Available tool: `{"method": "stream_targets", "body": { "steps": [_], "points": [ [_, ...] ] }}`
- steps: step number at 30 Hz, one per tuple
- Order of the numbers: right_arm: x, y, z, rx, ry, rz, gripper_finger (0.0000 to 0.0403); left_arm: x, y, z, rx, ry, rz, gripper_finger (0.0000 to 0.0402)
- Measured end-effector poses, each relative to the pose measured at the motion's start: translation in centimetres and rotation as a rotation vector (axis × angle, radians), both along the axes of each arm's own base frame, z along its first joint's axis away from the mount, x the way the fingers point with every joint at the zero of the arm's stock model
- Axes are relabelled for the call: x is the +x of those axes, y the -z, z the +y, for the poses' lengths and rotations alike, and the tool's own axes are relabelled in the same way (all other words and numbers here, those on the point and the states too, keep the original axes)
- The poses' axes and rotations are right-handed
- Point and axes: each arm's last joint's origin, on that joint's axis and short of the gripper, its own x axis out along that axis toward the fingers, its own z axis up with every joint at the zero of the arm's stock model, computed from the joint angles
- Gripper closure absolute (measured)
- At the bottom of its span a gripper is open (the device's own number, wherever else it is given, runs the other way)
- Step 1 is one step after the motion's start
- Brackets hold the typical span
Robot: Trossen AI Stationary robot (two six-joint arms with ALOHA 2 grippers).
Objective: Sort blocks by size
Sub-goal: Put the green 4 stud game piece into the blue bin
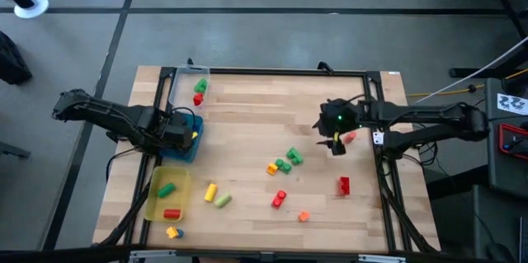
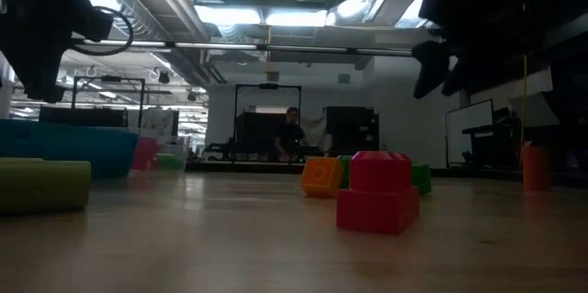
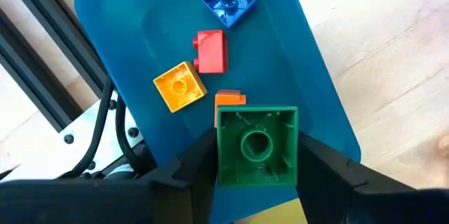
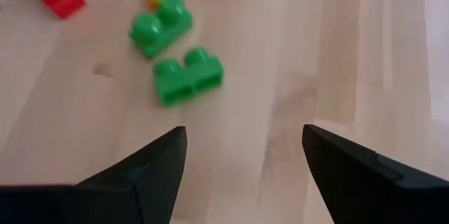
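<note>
Left gripper [image 3: 256, 175] hangs over the blue tray [image 3: 319, 90] at the table's left edge, its fingers either side of a big green block [image 3: 256, 147]; whether they grip it or have let go I cannot tell. Blue, red, yellow and orange blocks lie in that tray already. Right gripper [image 4: 242, 157] hovers spread wide and empty above bare wood, two green bricks [image 4: 188, 75] just ahead of it. Open tabletop runs between the arms; loose blocks [image 1: 282, 164] scatter across the middle and front. Yellow tray [image 1: 155, 205] sits at the front-left corner, clear tray [image 1: 177, 82] at the back-left. No readable writing anywhere.
</note>
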Motion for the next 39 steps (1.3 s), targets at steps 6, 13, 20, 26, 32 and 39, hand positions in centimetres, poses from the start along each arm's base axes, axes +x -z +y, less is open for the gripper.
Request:
{"method": "stream_targets", "body": {
  "steps": [6, 13, 20, 26, 32, 39],
  "points": [
    [0.8, 0.0, 2.5, -0.026, -0.069, -0.098, 0.0118, 0.0, 0.0, 0.0, 0.004, -0.004, -0.001, 0.0247],
    [0.6, 1.0, 5.1, -0.053, -0.13, -0.12, 0.0118, 0.1, 0.0, 0.1, 0.043, 0.011, -0.013, 0.0247],
    [0.0, 1.8, 7.0, -0.055, -0.059, -0.104, 0.0118, 0.3, 1.9, 0.3, 0.094, -0.047, -0.03, 0.0247],
    [-0.6, 3.1, 8.3, -0.06, -0.017, -0.116, 0.0118, 0.7, 3.1, 0.5, 0.097, -0.082, -0.013, 0.0246],
    [-0.2, 4.4, 9.0, -0.093, -0.007, -0.078, 0.0118, 0.8, 3.1, 0.7, 0.105, -0.013, 0.001, 0.0246],
    [0.8, 6.2, 9.3, -0.117, -0.008, -0.009, 0.0118, 0.9, 3.1, 1.1, 0.095, -0.085, -0.011, 0.0227]
  ]
}}
